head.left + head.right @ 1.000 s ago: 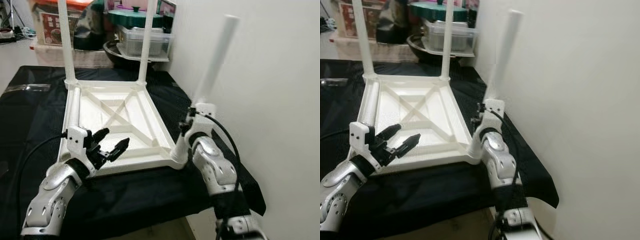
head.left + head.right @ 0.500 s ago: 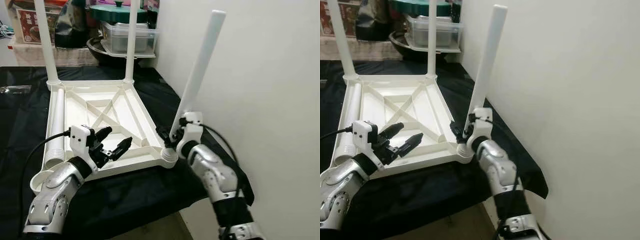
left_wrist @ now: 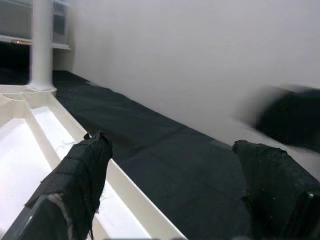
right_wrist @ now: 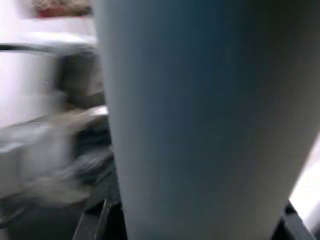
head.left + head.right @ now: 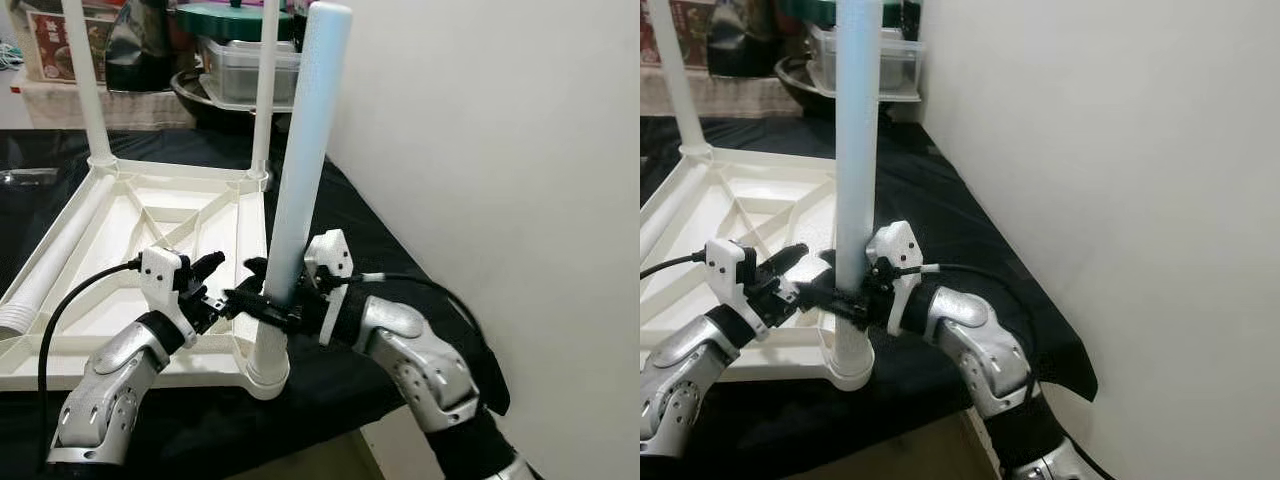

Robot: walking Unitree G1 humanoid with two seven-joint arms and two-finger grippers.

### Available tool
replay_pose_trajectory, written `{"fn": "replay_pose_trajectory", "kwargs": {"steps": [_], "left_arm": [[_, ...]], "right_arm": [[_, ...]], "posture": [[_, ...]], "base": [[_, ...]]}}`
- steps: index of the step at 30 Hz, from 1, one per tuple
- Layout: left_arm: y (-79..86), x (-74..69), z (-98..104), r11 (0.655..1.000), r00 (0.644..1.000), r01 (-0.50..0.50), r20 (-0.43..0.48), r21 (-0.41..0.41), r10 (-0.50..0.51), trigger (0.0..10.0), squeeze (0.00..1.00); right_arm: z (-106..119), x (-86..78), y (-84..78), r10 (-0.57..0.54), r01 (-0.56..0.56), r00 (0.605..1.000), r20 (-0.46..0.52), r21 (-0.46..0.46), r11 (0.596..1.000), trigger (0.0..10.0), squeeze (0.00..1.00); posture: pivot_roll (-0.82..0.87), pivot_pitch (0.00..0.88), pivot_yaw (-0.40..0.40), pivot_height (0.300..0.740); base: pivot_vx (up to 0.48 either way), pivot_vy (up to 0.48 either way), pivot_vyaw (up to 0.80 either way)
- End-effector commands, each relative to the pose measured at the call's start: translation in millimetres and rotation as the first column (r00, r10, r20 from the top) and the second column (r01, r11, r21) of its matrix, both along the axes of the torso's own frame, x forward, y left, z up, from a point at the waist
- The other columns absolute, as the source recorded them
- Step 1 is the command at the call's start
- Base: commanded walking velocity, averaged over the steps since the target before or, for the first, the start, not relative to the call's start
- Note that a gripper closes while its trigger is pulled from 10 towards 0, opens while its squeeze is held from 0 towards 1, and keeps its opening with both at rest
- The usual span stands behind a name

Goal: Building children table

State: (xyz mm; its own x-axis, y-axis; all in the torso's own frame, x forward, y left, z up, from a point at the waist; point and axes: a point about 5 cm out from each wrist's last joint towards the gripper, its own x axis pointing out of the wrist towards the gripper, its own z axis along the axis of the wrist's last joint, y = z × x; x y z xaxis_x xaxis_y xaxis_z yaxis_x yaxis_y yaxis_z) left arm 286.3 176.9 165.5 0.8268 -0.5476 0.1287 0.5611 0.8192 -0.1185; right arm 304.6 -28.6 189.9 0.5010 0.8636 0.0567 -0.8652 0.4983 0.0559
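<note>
The white children's table [image 5: 60,365] lies upside down on a black cloth. Two legs [image 5: 85,80] stand in its far corners. A third white leg [image 5: 305,150] stands nearly upright in the near right corner socket [image 5: 266,374]. My right gripper [image 5: 268,303] is shut around this leg low down, just above the socket; the leg [image 4: 200,115] looms close in the right wrist view. My left gripper [image 5: 215,285] is open just left of that leg, over the table's underside, its fingers [image 3: 82,170] spread wide. A fourth leg [image 5: 40,275] lies loose along the left side.
A white wall [image 5: 500,150] runs close along the right. Behind the table stand plastic containers [image 5: 235,70], a green-lidded pot [image 5: 235,18] and a box [image 5: 50,45]. The black cloth [image 5: 370,250] hangs over the near right edge.
The view has shifted. The leg held by my right gripper went from leaning right to nearly upright over the near corner socket. My left gripper stays open and now sits close beside that leg.
</note>
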Motion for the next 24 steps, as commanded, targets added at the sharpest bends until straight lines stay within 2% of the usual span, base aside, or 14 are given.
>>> {"fn": "replay_pose_trajectory", "kwargs": {"steps": [1,3,4,5,7,8,11,12,13,14,15,20,21,24], "left_arm": [[-3.6,-1.8,-3,1.0,1.0,0.018,-0.015,-0.003,-0.018,10.0,0.0],[-3.5,-2.1,-3,1.0,1.0,0.02,-0.016,-0.004,-0.02,10.0,0.0],[-3.5,-2.1,-3,1.0,1.0,0.02,-0.016,-0.004,-0.02,10.0,0.0],[-3.5,-2.2,-3,1.0,1.0,0.021,-0.016,-0.004,-0.021,10.0,0.0],[-3.5,-2.2,-3,1.0,1.0,0.021,-0.016,-0.004,-0.021,10.0,0.0],[-3.2,-2.4,-3,1.0,1.0,0.021,-0.016,-0.005,-0.021,10.0,0.0],[-2.8,-2.6,-3,1.0,1.0,0.022,-0.017,-0.007,-0.022,10.0,0.0],[-2.5,-2.5,-3,1.0,1.0,0.022,-0.017,-0.008,-0.023,10.0,0.0],[-2.5,-2.5,-3,1.0,1.0,0.022,-0.017,-0.008,-0.023,10.0,0.0],[-2.2,-2.1,-3,1.0,1.0,0.023,-0.018,-0.008,-0.023,10.0,0.0],[-2.1,-1.4,-3,1.0,1.0,0.024,-0.018,-0.007,-0.024,10.0,0.0],[-2.2,-1.1,-3,1.0,1.0,0.023,-0.019,-0.007,-0.023,10.0,0.0],[-2.5,-0.6,-3,1.0,1.0,0.023,-0.019,-0.007,-0.023,10.0,0.0],[-2.7,-0.3,-3,1.0,1.0,0.023,-0.019,-0.008,-0.024,10.0,0.0]], "right_arm": [[-25,27.8,-25.2,-0.34,0.324,0.934,-0.108,-0.143,0.935,0.0,0.0],[-45,46.6,-64.1,-0.712,0.669,0.672,-0.206,-0.246,0.702,0.0,0.0],[-45,46.6,-64.1,-0.712,0.669,0.672,-0.206,-0.246,0.702,0.0,0.0],[-52,48.2,-78.3,-0.795,0.746,0.559,-0.236,-0.276,0.607,0.0,0.0],[-52,48.2,-78.3,-0.795,0.746,0.559,-0.236,-0.276,0.607,0.0,0.0],[-59,46.3,-93.5,-0.868,0.807,0.437,-0.237,-0.322,0.494,0.0,0.0],[-64,41.4,-96.2,-0.875,0.813,0.408,-0.262,-0.333,0.478,0.3,0.0],[-61,35.6,-83.4,-0.813,0.759,0.523,-0.258,-0.294,0.581,10.0,0.0],[-61,35.6,-83.4,-0.813,0.759,0.523,-0.258,-0.294,0.581,10.0,0.0],[-53,28.9,-68.3,-0.711,0.681,0.653,-0.262,-0.208,0.702,10.0,0.0],[-38,22.6,-51.0,-0.555,0.554,0.796,-0.243,-0.076,0.829,10.0,1.0],[-27,24.1,-48.0,-0.475,0.487,0.851,-0.225,-0.004,0.873,10.0,1.0],[-14,23.5,-47.0,-0.382,0.393,0.909,-0.165,0.039,0.919,10.0,0.0],[-4,21.4,-44.8,-0.3,0.307,0.948,-0.109,0.065,0.949,10.0,0.0]], "posture": [[0.15,0.0,-0.185,0.74],[0.15,0.0,-0.184,0.74],[0.15,0.0,-0.184,0.74],[0.15,0.0,-0.184,0.74],[0.15,0.0,-0.184,0.74],[0.15,0.0,-0.18,0.74],[0.15,0.0,-0.177,0.74],[0.14,0.0,-0.173,0.74],[0.14,0.0,-0.173,0.74],[0.15,0.0,-0.173,0.74],[0.14,0.0,-0.172,0.74],[0.14,0.0,-0.172,0.74],[0.14,0.0,-0.173,0.74],[0.14,0.0,-0.173,0.74]], "base": [[0.0,0.0,0.0],[0.0,0.0,0.0],[0.0,0.0,0.0],[0.0,0.0,0.0],[0.0,0.0,0.0],[0.0,0.0,0.0],[0.0,0.0,0.0],[0.0,0.0,0.0],[0.0,0.0,0.0],[0.0,0.0,0.0],[0.0,0.0,0.0],[0.0,0.0,0.0],[0.0,0.0,0.0],[0.0,0.0,0.0]]}}
